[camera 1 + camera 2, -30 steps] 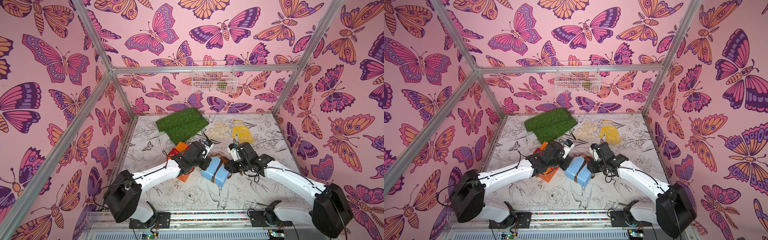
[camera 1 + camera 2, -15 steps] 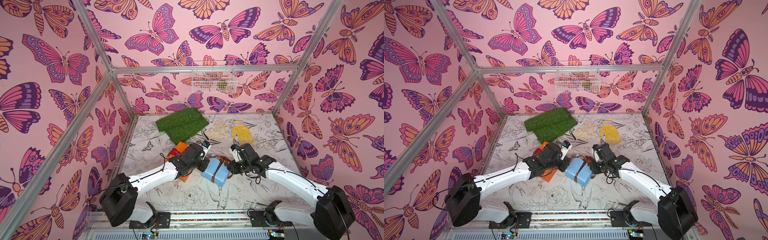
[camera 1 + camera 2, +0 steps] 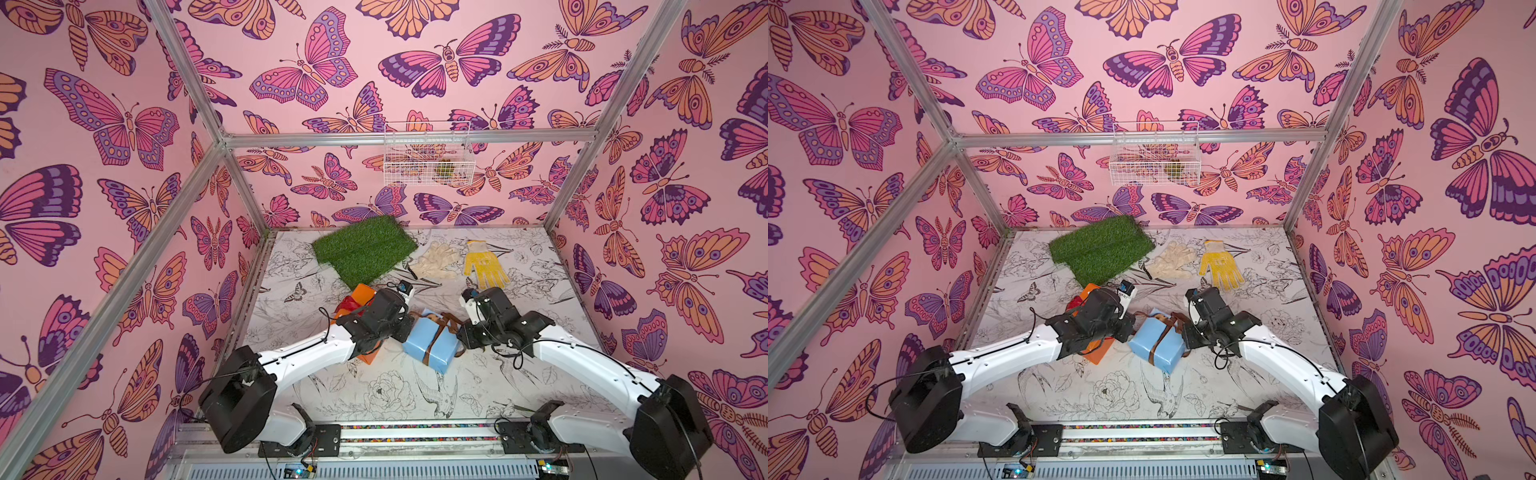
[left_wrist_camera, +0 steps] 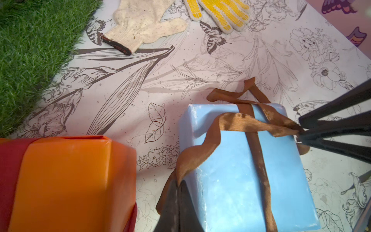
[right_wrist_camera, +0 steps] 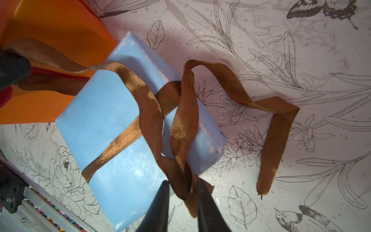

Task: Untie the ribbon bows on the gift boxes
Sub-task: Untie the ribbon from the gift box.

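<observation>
The light blue gift box (image 3: 432, 345) lies mid-table, with the orange gift box (image 3: 361, 293) to its left, partly under my left arm. A brown ribbon (image 5: 180, 120) crosses the blue box (image 5: 112, 120); its bow is loosened into strands, one trailing over the table. My left gripper (image 4: 178, 181) is shut on a strand of the brown ribbon (image 4: 236, 120) at the box's left edge. My right gripper (image 5: 182, 186) is open at the box's right end, its fingers (image 5: 164, 192) apart around a fold of ribbon. A red ribbon (image 4: 10, 170) wraps the orange box (image 4: 60, 180).
A green grass mat (image 3: 365, 249) lies at the back left of the table. A white glove (image 3: 436, 259) and a yellow glove (image 3: 484, 266) lie behind the boxes. A wire basket (image 3: 426, 158) hangs on the back wall.
Both arms have shifted only slightly around the blue box, which stays where it was. The left gripper keeps its hold on the brown strand.
</observation>
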Motion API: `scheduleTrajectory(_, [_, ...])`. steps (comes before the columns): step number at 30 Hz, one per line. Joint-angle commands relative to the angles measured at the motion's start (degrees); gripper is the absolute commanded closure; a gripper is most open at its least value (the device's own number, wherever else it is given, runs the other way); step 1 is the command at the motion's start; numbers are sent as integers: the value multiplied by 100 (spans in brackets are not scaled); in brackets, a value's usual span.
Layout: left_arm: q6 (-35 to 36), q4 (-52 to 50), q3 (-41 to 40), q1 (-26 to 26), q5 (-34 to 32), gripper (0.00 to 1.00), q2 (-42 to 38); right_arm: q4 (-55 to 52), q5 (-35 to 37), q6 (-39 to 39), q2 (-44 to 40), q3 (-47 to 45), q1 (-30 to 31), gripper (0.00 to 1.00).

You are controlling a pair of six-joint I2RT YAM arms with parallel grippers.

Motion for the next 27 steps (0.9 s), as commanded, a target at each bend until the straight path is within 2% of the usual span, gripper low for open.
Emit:
scheduleTrajectory(1, [-254, 74, -152, 64, -330, 100, -128, -45, 50, -38, -49, 221, -22, 75])
scheduleTrajectory(8, [-518, 85, -268, 165, -435, 100, -186, -152, 184, 42, -70, 233, -18, 74])
scheduleTrajectory(13, [-490, 100, -272, 192, -351, 100, -224, -295, 43, 72, -217, 183, -19, 66])
scheduleTrajectory(16, [-426, 162, -254, 192, -198, 100, -207, -297, -194, 55, -271, 87, -18, 65])
scheduleTrajectory(24, [-393, 193, -250, 192, -207, 100, -178, -54, 7, 237, -171, -109, -30, 76])
scheduleTrajectory(27, [-375, 203, -272, 192, -194, 100, -205, 87, 57, 311, -169, -77, -79, 77])
